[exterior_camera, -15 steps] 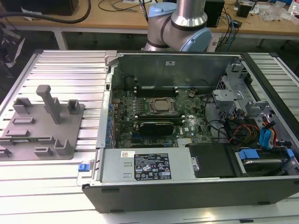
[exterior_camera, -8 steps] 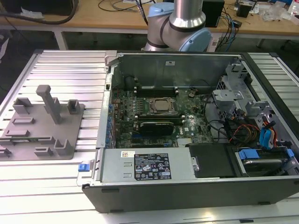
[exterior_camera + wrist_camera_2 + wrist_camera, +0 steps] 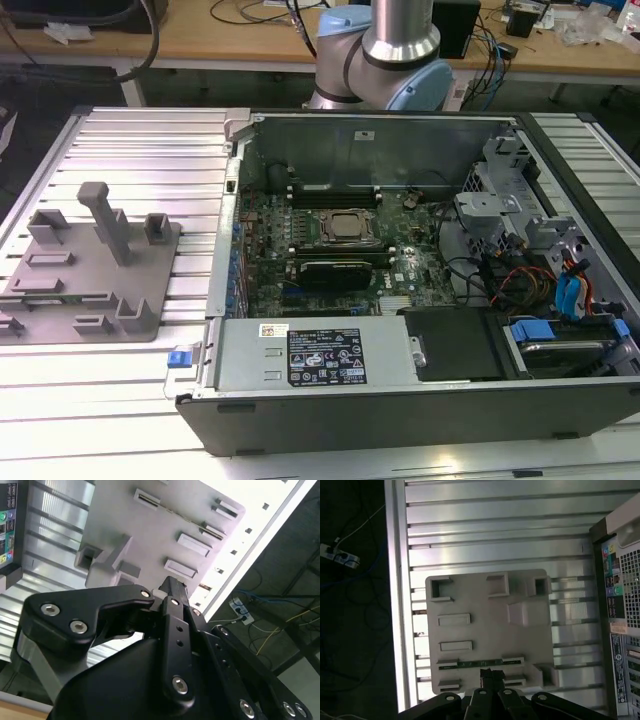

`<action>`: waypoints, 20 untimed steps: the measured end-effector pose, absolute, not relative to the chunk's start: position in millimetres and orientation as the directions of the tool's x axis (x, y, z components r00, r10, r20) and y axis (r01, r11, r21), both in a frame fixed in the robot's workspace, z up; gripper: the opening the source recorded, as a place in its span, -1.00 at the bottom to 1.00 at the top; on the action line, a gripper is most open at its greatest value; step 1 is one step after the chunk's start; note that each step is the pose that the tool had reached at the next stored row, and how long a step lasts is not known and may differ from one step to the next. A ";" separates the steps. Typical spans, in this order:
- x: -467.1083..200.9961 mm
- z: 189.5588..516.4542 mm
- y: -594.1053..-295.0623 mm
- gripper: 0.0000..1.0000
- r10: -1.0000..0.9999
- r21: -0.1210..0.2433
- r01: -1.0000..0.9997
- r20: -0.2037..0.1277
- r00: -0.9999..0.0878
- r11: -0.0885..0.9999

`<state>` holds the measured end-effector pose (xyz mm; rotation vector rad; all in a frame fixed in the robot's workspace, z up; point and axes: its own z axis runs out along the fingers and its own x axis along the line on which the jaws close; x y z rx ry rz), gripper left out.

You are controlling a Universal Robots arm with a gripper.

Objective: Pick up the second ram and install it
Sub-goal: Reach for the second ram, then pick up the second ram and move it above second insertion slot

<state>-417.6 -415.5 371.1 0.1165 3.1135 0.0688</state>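
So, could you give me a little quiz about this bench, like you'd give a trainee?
1. True or false: the computer case has its side cover closed.
2. The gripper is above: A) the motherboard, B) the grey tray, C) the wooden desk.
3. Fill in: in the exterior view, the tray stands at that view's ____ of the case.
Key: 1 false, the case is open. 2 B. 3 left. A thin green memory stick lies on the tray near the gripper.
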 end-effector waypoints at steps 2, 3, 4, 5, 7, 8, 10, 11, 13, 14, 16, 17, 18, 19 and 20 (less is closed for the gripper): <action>-417.7 367.2 -418.3 -0.84 0.075 0.045 0.074 -0.023 -0.997 0.996; -417.7 362.9 -419.4 -0.84 0.075 0.045 0.074 -0.023 -0.997 0.996; -417.7 360.1 -419.8 -0.84 0.075 0.045 0.074 -0.022 -0.997 0.996; -417.6 357.1 -420.3 -0.84 0.075 0.045 0.074 -0.021 -0.997 0.996; -417.7 350.3 -421.3 -0.84 0.075 0.045 0.074 -0.019 -0.997 0.996; -417.7 347.6 -421.8 -0.84 0.075 0.045 0.074 -0.019 -0.997 0.996; -417.6 343.7 -422.6 -0.84 0.075 0.045 0.074 -0.018 -0.997 0.996; -417.7 340.6 -423.4 -0.84 0.075 0.044 0.075 -0.016 -0.997 0.996; -417.7 335.3 -424.9 -0.84 0.075 0.044 0.075 -0.014 -0.997 0.996; -417.7 333.8 -425.3 -0.84 0.075 0.044 0.075 -0.013 -0.997 0.996; -417.7 333.4 -425.3 -0.84 0.075 0.044 0.075 -0.013 -0.997 0.996; -417.7 333.1 -425.4 -0.84 0.075 0.044 0.075 -0.013 -0.997 0.996; -417.6 333.0 -425.4 -0.84 0.075 0.044 0.075 -0.013 -0.997 0.996; -417.7 333.0 -425.4 -0.84 0.075 0.044 0.075 -0.013 -0.997 0.996; -417.6 332.9 -425.4 -0.84 0.075 0.044 0.075 -0.013 -0.997 0.996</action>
